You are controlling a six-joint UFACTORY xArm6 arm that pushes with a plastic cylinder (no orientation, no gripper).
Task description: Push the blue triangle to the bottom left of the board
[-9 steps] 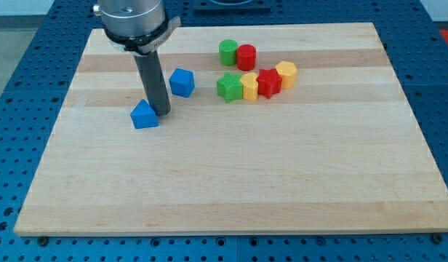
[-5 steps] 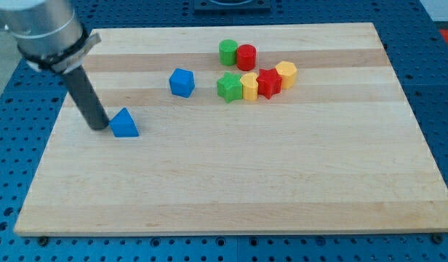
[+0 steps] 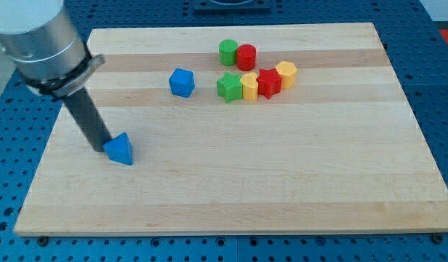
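Observation:
The blue triangle (image 3: 121,150) lies on the wooden board (image 3: 231,175), in its left part, a bit below mid-height. My tip (image 3: 100,149) is at the triangle's left side, touching or nearly touching it. The dark rod rises from there up and to the view's left, to the grey arm at the top left corner.
A blue cube-like block (image 3: 182,82) sits up and right of the triangle. Farther right is a cluster: a green cylinder (image 3: 228,52), a red cylinder (image 3: 246,57), a green star (image 3: 228,86), a yellow block (image 3: 249,86), a red block (image 3: 268,82) and a yellow hexagon (image 3: 286,73).
My tip went from the triangle's right side around to its left side and came down the view. The blue triangle has slid left and down the board. The other blocks have not moved.

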